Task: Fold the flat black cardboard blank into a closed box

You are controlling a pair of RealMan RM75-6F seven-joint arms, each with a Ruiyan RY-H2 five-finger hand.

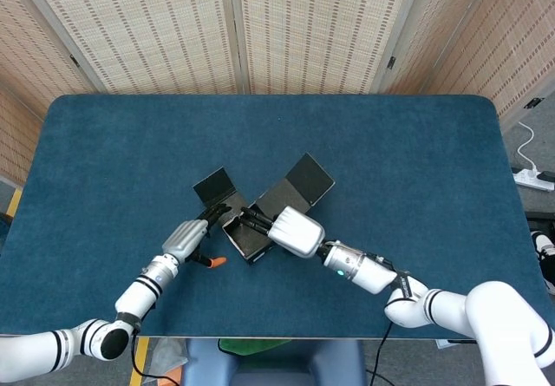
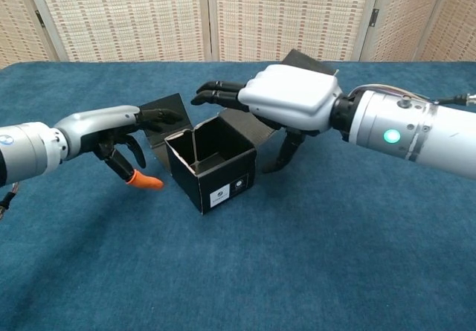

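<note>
Table [image 1: 416, 169], blue cloth, wide. Box [image 2: 212, 164] stands near the middle of it, toward the robot's edge, upright, open at the top.

Risks, judged from how things lie:
- Neither hand plainly grips the box. It is light card on cloth; a push on one flap with nothing bracing the far wall would likely slide or tip it.
- The lid panel [image 1: 310, 178] leans out behind the box on the right-arm side. Folded over before the side flap goes in, it would trap that flap outside and the box would not close.
- A finger left inside the box while a flap comes down could jam or crush the wall.

Right hand [image 2: 286, 99] hovers over the back of the box, fingers spread and reaching across the open top, thumb hanging to the right of the box. Holds nothing that I can see.

Left hand [image 2: 115, 126] sits beside the box on its left, fingers apart, fingertips at or near the side flap [image 2: 165, 115]; contact cannot be told. One orange fingertip points down toward the cloth.

Box itself: matte black card, four walls squared up, inside bare. White label [image 2: 219, 193] low on the near corner, with a round mark beside it.
</note>
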